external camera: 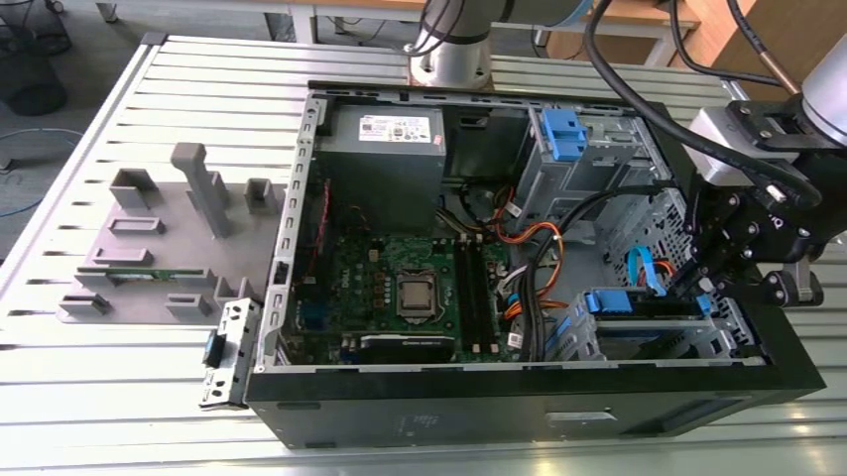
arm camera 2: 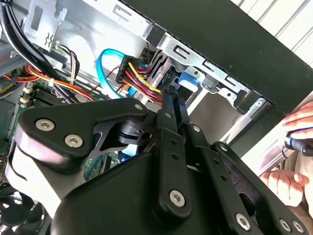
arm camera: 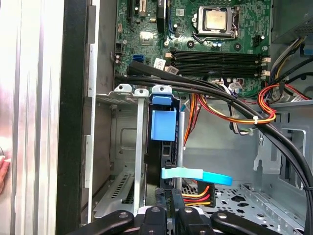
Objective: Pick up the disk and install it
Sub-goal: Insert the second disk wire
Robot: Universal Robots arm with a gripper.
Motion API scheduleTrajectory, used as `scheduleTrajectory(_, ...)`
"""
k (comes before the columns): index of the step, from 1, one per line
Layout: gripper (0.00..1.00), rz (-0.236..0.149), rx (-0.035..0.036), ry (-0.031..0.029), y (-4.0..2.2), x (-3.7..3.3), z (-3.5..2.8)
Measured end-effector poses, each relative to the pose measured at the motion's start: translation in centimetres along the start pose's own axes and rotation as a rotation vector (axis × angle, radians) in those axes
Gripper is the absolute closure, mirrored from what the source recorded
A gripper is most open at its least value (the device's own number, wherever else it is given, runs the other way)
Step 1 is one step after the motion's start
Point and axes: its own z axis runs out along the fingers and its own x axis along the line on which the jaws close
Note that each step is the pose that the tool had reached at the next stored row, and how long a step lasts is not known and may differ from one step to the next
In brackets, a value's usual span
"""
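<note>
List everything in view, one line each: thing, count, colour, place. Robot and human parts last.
Open black desktop computer case: one, black, lying on the ribbed metal table.
Ribbed metal table: one, silver.
Green motherboard with silver processor: one, in the case's middle.
Grey metal power-supply box: one, grey with white sticker, far end of the case.
Disk in blue plastic rail frame: one, standing in the drive bay beside the case wall.
Grey plastic fixture tray: one, grey, exterior view's left.
Gripper: one, black, at the disk's edge.
Person's hand: near the case.
</note>
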Motion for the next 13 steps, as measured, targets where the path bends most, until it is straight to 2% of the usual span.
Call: scheduleTrajectory(13,0.84,0.0,0.0,0.0,0.14,-0.01,0.04)
